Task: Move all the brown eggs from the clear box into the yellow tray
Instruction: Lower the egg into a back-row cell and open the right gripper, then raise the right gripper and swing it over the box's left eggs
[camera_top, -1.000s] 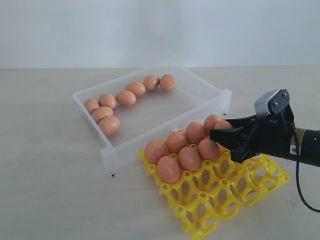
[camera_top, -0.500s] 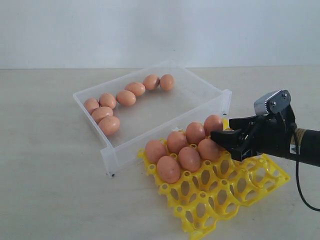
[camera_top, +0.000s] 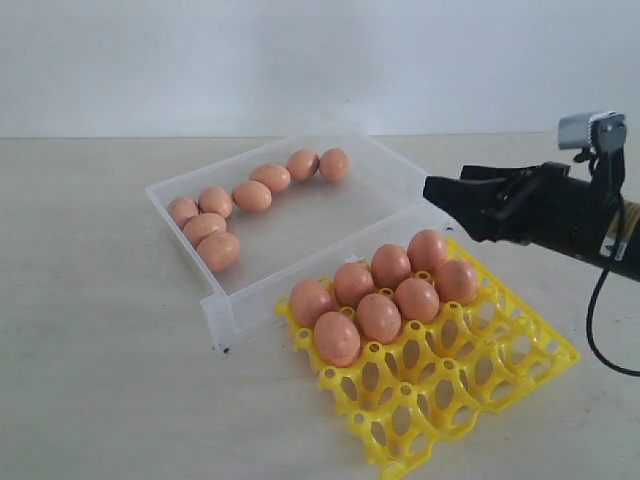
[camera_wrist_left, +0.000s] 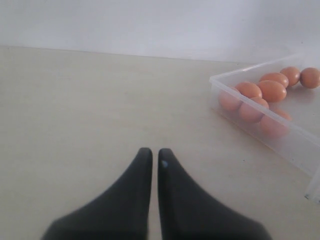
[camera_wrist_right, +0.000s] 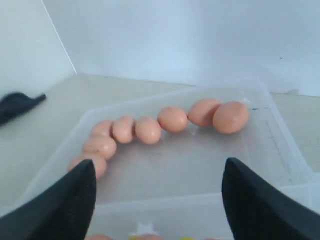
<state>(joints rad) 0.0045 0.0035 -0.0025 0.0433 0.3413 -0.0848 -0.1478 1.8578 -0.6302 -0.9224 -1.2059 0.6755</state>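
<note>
- Brown eggs: about eight in clear box, on their sides, in a curved row from the box's left end to its far wall.
- Eight more seated in yellow tray, just in front of box.
- Right tool: hovers above box's right wall, jaws wide apart, empty, pointing at row.
- Closest eggs: pair at row's far end, ahead of and below right tool; long axes seem to run jaw to jaw.
- Left tool: closed on nothing, low over surface beside box.
- Right arm likely better placed.

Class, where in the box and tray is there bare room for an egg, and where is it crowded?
Free: empty cups of the yellow tray in front of its eggs; clear box floor between the boxed eggs and the tray. Crowded: tray's far rows, box's far-left edge.
</note>
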